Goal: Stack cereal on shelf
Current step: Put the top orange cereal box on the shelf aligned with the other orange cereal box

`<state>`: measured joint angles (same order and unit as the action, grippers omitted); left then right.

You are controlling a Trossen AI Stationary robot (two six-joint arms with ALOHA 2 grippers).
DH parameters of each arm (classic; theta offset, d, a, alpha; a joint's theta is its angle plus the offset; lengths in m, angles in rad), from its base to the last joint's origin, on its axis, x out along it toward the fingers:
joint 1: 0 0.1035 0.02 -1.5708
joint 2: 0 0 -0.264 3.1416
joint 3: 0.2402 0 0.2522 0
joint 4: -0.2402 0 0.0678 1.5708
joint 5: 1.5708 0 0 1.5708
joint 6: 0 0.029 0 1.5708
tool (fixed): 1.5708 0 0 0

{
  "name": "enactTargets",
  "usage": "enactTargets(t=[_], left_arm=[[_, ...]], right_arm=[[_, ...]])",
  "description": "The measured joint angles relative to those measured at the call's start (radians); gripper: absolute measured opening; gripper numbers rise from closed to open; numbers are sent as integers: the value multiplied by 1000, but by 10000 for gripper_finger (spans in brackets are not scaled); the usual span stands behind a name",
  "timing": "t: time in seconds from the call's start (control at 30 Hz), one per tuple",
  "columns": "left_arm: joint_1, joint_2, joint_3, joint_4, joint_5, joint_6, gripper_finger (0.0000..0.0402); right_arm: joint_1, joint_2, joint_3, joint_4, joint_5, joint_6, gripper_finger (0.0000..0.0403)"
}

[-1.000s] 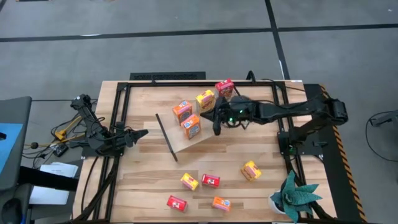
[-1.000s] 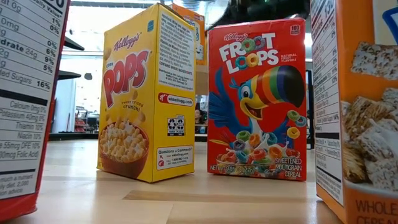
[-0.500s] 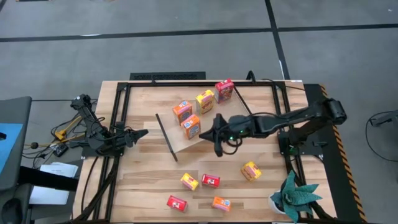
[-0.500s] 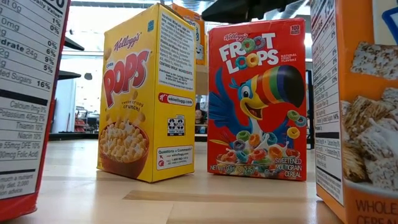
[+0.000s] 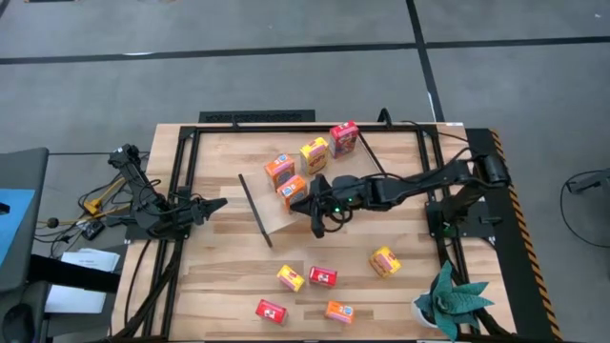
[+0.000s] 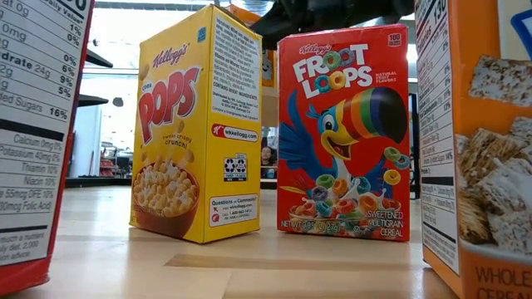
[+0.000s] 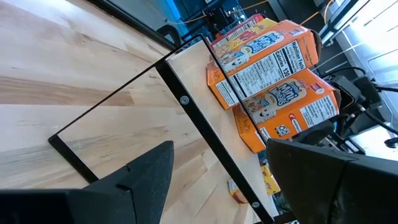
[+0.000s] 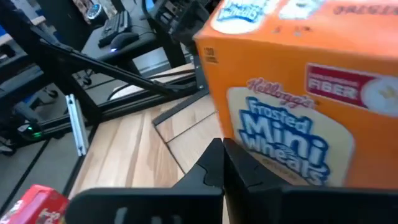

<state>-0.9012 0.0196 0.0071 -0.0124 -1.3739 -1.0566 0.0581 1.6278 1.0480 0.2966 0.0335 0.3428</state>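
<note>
One orange cereal box (image 5: 293, 191) just beside right end effector (image 5: 315, 211), fingers pressed together, holding nothing.

The yellow box (image 6: 193, 124) reads "Kellogg's Corn POPS, sweet crispy crunch" and "wkkellogg.com". Just beside it, the red box (image 6: 343, 133) reads "Kellogg's FROOT LOOPS, sweetened multigrain cereal". In the right wrist view an orange box (image 8: 298, 93) reads "Kellogg's Frosted Mini Wheats" and "FIBER".

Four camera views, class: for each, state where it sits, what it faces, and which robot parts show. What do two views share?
High: overhead, facing the table; both arms, shelf.
Low: table height, facing Froot Loops box; dark arm above.
Left wrist: past open left gripper toward shelf.
Right wrist: shut right gripper at Mini-Wheats box.
Both wrist views share that box.
</note>
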Motion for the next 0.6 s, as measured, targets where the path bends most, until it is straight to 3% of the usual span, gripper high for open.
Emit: enactTargets(t=[0.23, 0.6], left_arm=[[0, 0, 0, 0, 5, -2, 249], [0, 0, 0, 0, 5, 8, 249]], right_arm=[[-26, 11, 17, -15, -14, 4, 35], [-25, -44, 21, -74, -90, -9, 14]])
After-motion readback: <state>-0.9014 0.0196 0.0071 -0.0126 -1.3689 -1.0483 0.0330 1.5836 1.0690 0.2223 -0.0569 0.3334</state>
